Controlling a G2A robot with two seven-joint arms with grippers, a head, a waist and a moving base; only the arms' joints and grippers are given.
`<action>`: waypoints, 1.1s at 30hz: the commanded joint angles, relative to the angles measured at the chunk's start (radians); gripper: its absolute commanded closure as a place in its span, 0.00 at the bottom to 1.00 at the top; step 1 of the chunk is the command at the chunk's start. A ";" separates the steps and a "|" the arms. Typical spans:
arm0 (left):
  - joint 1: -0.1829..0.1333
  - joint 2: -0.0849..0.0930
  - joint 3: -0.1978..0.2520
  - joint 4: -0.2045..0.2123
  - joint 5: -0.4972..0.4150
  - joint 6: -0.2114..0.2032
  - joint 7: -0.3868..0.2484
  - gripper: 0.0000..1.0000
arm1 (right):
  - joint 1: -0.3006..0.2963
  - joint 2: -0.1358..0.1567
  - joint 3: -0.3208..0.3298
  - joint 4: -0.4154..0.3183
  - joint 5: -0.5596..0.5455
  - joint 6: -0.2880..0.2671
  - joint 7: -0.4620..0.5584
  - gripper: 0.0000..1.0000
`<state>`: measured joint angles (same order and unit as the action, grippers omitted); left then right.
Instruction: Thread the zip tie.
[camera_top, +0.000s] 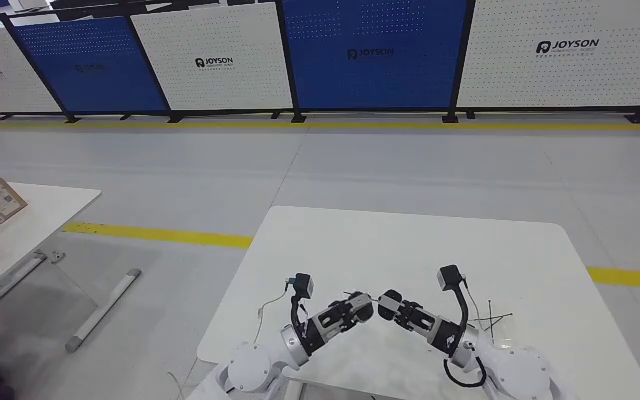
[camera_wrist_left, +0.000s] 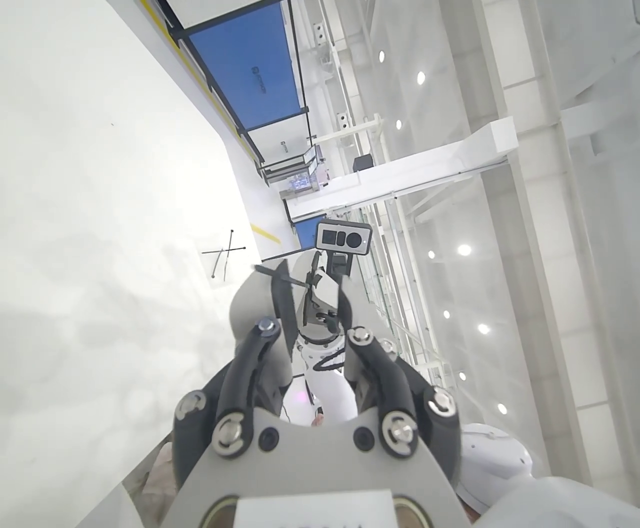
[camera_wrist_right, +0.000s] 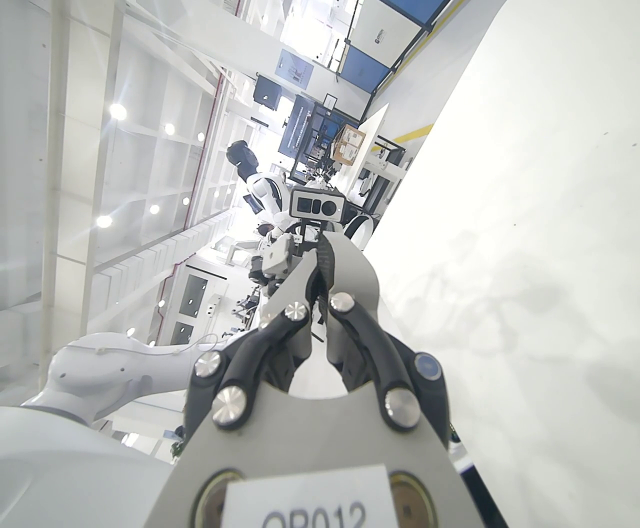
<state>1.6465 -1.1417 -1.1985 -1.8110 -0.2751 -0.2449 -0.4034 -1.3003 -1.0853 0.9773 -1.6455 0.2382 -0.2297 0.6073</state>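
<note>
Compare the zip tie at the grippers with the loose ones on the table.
The zip tie is up in the air, across the left gripper's finger; the loose zip ties lie flat on the table. The zip tie is single; the loose zip ties are several, crossed. All are thin and black.

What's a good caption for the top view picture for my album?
The left hand and right hand meet over the white table, spare zip ties lying nearby.

- Blue and white pegboard panels (camera_top: 375, 55) line the far side.
- Grey floor (camera_top: 400, 170) carries a yellow line (camera_top: 160, 235).
- White worktop (camera_top: 420, 250); round ceiling lights (camera_wrist_left: 464, 249) overhead.
</note>
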 joint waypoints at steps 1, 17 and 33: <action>0.000 0.001 0.000 0.000 -0.001 0.000 -0.002 1.00 | 0.000 0.000 0.000 0.000 0.000 0.000 0.000 1.00; -0.014 0.003 0.006 0.006 -0.006 0.010 0.002 0.80 | 0.000 0.000 0.000 0.000 0.000 0.000 0.000 1.00; -0.019 0.006 0.011 0.012 -0.008 0.001 0.003 1.00 | 0.000 0.000 0.000 0.000 0.000 0.000 0.000 1.00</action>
<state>1.6269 -1.1361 -1.1877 -1.7994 -0.2841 -0.2430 -0.4010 -1.3003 -1.0853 0.9773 -1.6455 0.2382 -0.2297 0.6073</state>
